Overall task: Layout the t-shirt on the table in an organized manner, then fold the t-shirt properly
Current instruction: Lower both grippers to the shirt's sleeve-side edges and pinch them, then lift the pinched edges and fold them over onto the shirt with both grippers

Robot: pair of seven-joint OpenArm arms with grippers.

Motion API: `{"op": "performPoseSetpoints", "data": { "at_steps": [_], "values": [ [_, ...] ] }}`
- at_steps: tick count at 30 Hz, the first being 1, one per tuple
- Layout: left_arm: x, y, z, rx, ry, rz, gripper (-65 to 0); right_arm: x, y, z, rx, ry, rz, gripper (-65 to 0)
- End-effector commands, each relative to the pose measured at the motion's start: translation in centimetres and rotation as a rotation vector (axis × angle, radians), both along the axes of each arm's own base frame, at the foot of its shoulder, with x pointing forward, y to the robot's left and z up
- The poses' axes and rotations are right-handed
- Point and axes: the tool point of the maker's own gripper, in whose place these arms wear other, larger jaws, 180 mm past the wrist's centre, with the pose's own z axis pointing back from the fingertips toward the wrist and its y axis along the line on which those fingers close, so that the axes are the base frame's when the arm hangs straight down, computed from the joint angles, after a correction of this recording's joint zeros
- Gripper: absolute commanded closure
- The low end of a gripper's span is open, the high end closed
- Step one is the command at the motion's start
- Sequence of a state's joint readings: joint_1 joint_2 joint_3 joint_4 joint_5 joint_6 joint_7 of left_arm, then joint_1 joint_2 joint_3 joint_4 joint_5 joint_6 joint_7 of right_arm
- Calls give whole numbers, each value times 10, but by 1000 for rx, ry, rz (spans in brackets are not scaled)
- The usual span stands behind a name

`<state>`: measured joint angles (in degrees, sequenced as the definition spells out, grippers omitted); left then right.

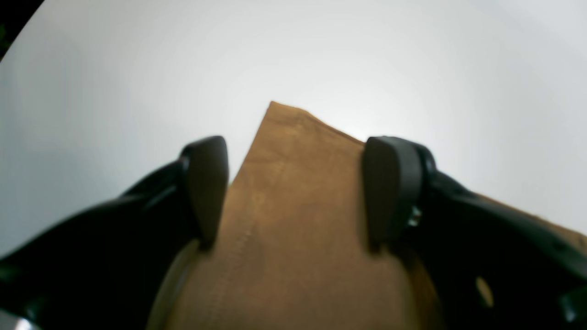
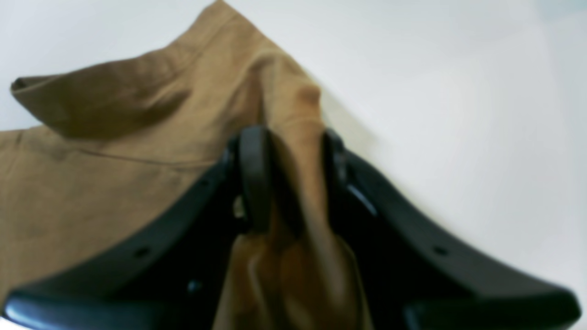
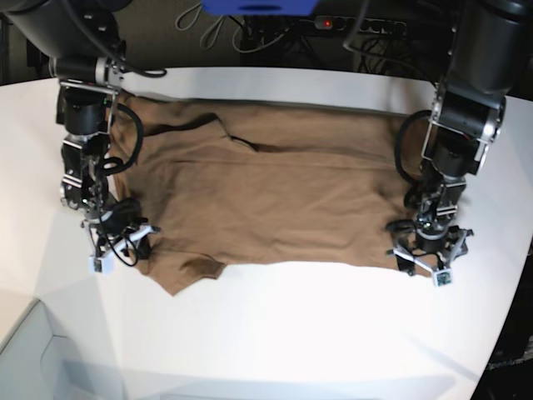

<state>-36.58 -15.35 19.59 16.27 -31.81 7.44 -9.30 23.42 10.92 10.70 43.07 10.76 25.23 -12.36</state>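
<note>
I see the right gripper [image 2: 293,176] clenched on a bunched fold of the t-shirt [image 3: 275,192] — left gripper [image 1: 296,192] spread wide over its corner, on the table [image 3: 333,333].

The plain tan-brown cotton t-shirt [image 3: 266,196] lies spread nearly flat, lengthwise across the large smooth white table [image 3: 291,333], close to its curved far edge; one near corner is bunched and lifted.

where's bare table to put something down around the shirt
Widest bare table lies along the near edge, in front of the t-shirt. A narrower strip runs behind it at the far edge. Crowded: both ends, where the left claw straddles one corner and the right claw pinches the other.
</note>
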Motion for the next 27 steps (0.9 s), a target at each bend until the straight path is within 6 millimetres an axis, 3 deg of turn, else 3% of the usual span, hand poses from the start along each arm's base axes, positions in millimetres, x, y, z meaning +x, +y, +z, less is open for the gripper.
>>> {"op": "performPoseSetpoints", "data": {
  "at_steps": [1, 4, 8, 13, 18, 21, 27],
  "values": [
    [13, 3, 18, 7, -43, 4, -445, 6, -3, 8, -13, -11, 8, -156],
    [12, 4, 16, 4, -38, 2, -415, 6, -3, 8, -13, -11, 8, -154],
    [11, 4, 16, 3, -40, -1, -196, 6, -3, 8, -13, -11, 8, -149],
    [13, -1, 17, -4, -42, -7, 0, 7, -3, 10, -12, -20, 6, -71],
    [16, -3, 19, -7, -48, -8, 0, 11, -3, 15, -12, -36, 5, -61],
    [18, -5, 22, -11, -57, -13, -1, 15, -5, 30, -21, -76, 5, -60],
    [24, -30, 54, -26, -175, -100, -1, 5, -5, 62, -79, -182, 28, -62]
  ]
}}
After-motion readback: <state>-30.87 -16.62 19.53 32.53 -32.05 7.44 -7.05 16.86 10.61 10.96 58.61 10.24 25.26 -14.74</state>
